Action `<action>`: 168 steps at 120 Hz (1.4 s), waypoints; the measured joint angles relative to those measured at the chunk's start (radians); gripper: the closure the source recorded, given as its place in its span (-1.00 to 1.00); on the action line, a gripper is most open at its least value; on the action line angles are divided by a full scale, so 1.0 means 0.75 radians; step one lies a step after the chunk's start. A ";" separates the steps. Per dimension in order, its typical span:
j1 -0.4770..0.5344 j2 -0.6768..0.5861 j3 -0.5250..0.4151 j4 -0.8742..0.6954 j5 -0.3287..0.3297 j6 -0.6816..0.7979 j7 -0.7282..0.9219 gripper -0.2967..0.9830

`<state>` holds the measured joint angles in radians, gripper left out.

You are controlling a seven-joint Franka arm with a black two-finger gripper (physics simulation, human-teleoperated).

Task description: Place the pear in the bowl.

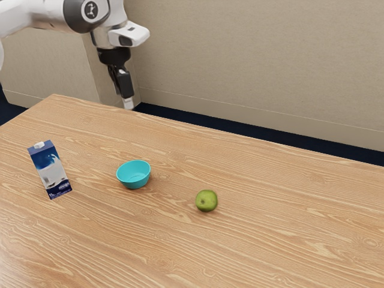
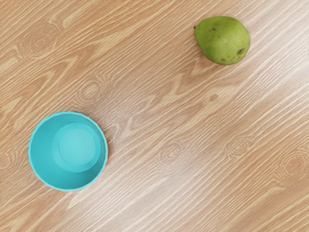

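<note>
Pear on tabletop, apart from bowl, toward exterior view's right. Carton left of bowl there. Gripper raised, far side; can't tell whether wide or narrow.

A green pear, its skin marked with dark spots, lies on its side on the wood-grained tabletop. Well apart from it, a round turquoise bowl stands upright and empty, its smooth inside and paler circular bottom in view.
</note>
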<state>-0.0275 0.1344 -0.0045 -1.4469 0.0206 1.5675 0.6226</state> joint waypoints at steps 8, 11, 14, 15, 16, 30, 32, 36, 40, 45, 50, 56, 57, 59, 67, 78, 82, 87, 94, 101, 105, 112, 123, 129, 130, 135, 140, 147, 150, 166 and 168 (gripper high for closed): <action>-0.001 0.000 0.001 0.000 0.000 0.002 0.020 -0.54; 0.000 0.000 0.000 0.000 0.001 0.003 0.027 -0.54; 0.000 0.000 0.000 0.000 0.001 0.004 0.033 -0.54; 0.000 0.000 0.000 0.000 0.001 0.004 0.035 -0.54; 0.000 0.000 0.000 0.000 0.002 0.004 0.037 -0.54; -0.002 0.002 0.000 0.000 0.003 0.006 0.064 -0.54; -0.003 0.003 0.000 0.000 0.003 0.006 0.068 -0.54; -0.009 0.004 0.000 0.000 0.003 0.006 0.074 -0.54; -0.017 0.008 -0.002 0.001 0.001 0.007 0.076 -0.54; -0.026 0.012 -0.009 0.002 -0.002 0.007 0.062 -0.54; -0.049 0.017 -0.013 0.001 -0.005 0.007 0.030 -0.54; -0.079 0.037 -0.016 0.002 -0.009 0.007 -0.017 -0.53; -0.082 0.040 -0.016 0.002 -0.010 0.007 -0.025 -0.53; -0.088 0.049 -0.016 0.002 -0.013 0.007 -0.042 -0.53; -0.099 0.080 -0.016 0.001 -0.046 0.007 -0.119 -0.53; -0.110 0.114 -0.014 -0.007 -0.090 0.009 -0.232 -0.54; -0.123 0.118 -0.013 -0.012 -0.098 0.010 -0.274 -0.54; -0.137 0.128 -0.012 -0.026 -0.105 0.010 -0.323 -0.54; -0.157 0.166 -0.010 -0.023 -0.113 0.011 -0.386 -0.53; -0.168 0.215 -0.005 0.024 -0.117 0.013 -0.444 -0.53; -0.180 0.244 -0.002 0.059 -0.118 0.015 -0.474 -0.54; -0.206 0.279 0.009 0.086 -0.119 0.022 -0.523 -0.53; -0.237 0.337 0.016 0.089 -0.123 0.091 -0.597 -0.54; -0.259 0.367 0.026 0.086 -0.124 0.138 -0.649 -0.53; -0.264 0.372 0.032 0.084 -0.125 0.146 -0.658 -0.53; -0.284 0.391 0.072 0.048 -0.135 0.191 -0.702 -0.53; -0.292 0.402 0.101 -0.010 -0.163 0.241 -0.749 -0.53; -0.310 0.415 0.118 -0.053 -0.194 0.303 -0.821 -0.54; -0.318 0.420 0.121 -0.066 -0.206 0.325 -0.853 -0.54; -0.346 0.488 0.126 -0.094 -0.247 0.441 -1.014 -0.54; -0.346 0.497 0.126 -0.095 -0.250 0.455 -1.033 -0.54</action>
<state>-0.2871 0.5074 0.0902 -1.5183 -0.1668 1.9087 -0.1522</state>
